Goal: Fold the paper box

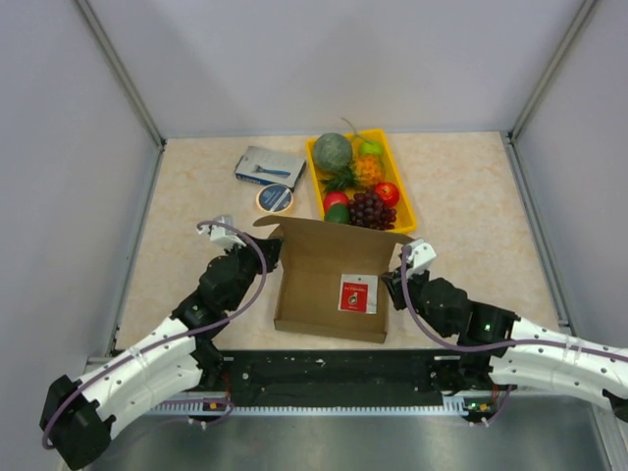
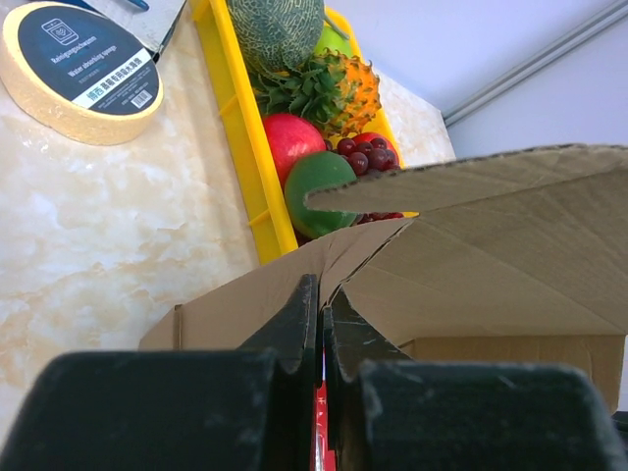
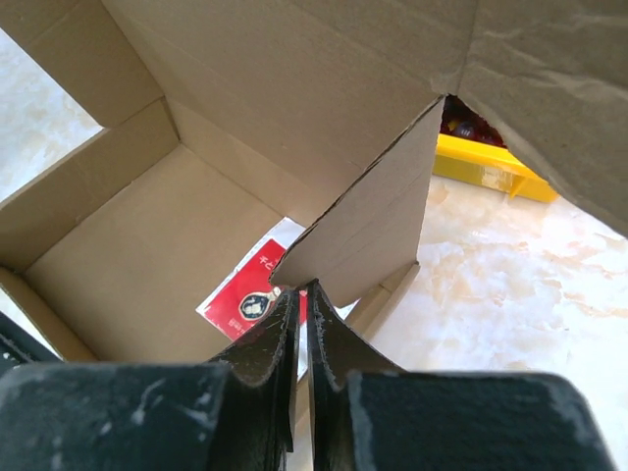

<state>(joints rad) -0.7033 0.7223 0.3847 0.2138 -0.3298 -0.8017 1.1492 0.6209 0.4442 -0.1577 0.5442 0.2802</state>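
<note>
The paper box (image 1: 329, 285) is a brown cardboard box standing open at the table's middle, with its lid flap raised at the far side. A red and white packet (image 1: 358, 292) lies inside it. My left gripper (image 1: 276, 253) is at the box's left wall. In the left wrist view it (image 2: 321, 289) is shut on the cardboard edge, with the lid (image 2: 510, 255) overhead. My right gripper (image 1: 396, 278) is at the right wall. In the right wrist view it (image 3: 301, 287) is shut on an upright side flap (image 3: 373, 226), with the packet (image 3: 245, 289) below.
A yellow fruit tray (image 1: 312, 162) holding several fruits stands just behind the box. It also shows in the left wrist view (image 2: 240, 147). A blue-grey packet (image 1: 269, 166) and a tape roll (image 1: 276, 199) lie at the back left. Grey walls enclose the table.
</note>
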